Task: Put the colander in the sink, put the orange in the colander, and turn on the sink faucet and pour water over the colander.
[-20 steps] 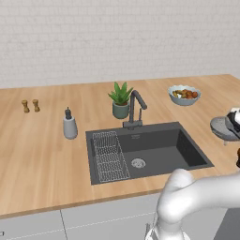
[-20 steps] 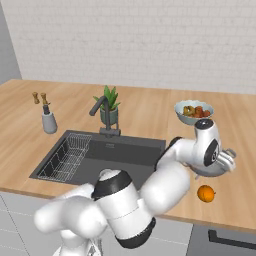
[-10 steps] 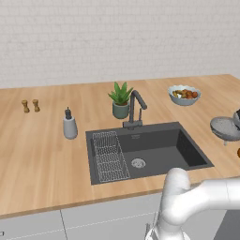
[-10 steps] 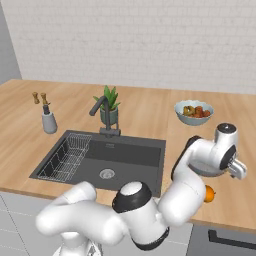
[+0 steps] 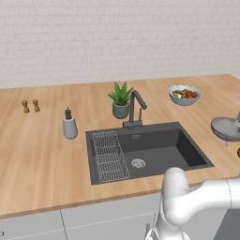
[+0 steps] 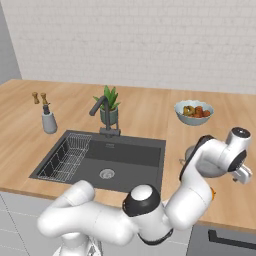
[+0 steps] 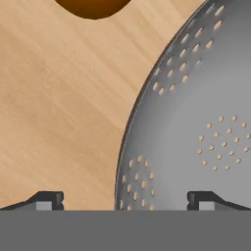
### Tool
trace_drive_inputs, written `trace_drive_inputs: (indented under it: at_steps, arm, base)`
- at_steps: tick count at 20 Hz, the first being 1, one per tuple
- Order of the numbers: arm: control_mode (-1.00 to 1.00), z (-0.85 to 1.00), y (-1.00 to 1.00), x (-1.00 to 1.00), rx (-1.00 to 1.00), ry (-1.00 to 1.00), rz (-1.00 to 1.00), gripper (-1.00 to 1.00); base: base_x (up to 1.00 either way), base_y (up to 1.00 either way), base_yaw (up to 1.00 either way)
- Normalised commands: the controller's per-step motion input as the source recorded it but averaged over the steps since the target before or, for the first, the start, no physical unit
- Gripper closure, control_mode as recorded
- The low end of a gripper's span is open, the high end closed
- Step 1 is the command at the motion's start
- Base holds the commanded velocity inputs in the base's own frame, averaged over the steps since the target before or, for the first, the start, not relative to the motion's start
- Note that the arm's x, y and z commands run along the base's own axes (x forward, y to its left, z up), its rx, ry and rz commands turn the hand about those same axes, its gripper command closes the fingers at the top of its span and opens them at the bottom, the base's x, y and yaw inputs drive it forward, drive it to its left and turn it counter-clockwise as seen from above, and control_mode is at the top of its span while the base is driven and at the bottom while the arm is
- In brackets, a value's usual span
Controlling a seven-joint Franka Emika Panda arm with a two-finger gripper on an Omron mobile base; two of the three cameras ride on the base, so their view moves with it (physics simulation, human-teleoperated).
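So the round grey perforated metal colander [image 7: 196,122] is sitting on the wooden counter [image 5: 42,154], to the right of the big dark grey rectangular sink [image 5: 145,150], not in it yet. Looks like thin stiff steel to me, so probably light and rigid, won't flex, but that smooth curved wall is going to be slippery. My guess is the rim is the place to pinch it, one finger inside the bowl and one outside. I can't make out its loop handle from here.

The two-finger gripper [image 7: 125,198] hangs right over the colander's edge, fingers spread as wide as they go, holding nothing. In the hand view the rim runs up between the two dark tips, so it's lined up pretty nicely for that rim pinch if it drops straight down.

The small bright orange fruit [image 7: 93,6] is on the counter just beside the colander, close but not touching as far as I can tell. Worth not bumping it, it'll roll.

Further out: the tall dark angular faucet [image 5: 136,105] stands behind the sink, with a potted green plant [image 5: 120,99] next to it, a wire rack [image 5: 110,155] in the basin's left side, a grey soap bottle [image 5: 70,125] and a pale bowl of mixed fruit [image 5: 184,94].
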Motion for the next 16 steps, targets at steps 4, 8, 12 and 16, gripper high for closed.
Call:
trace_drive_inputs:
  at_steps: [4,8,12,16]
  arm:
    - [-1.00,-0.28,0.03,0.00,0.00,0.00,0.00,1.00]
    - [-1.00,-0.22,0.15,0.00,0.00,0.00,0.00,1.00]
    - [-1.00,-0.29,0.32,-0.03,0.00,-0.03,0.00,1.00]
    - [-1.00,-0.14,0.34,-0.11,0.01,-0.07,0.00,1.00]
  base:
    - [0.00,0.00,0.00]
    - [0.00,0.00,0.00]
    - [0.00,0.00,0.00]
    - [0.00,0.00,0.00]
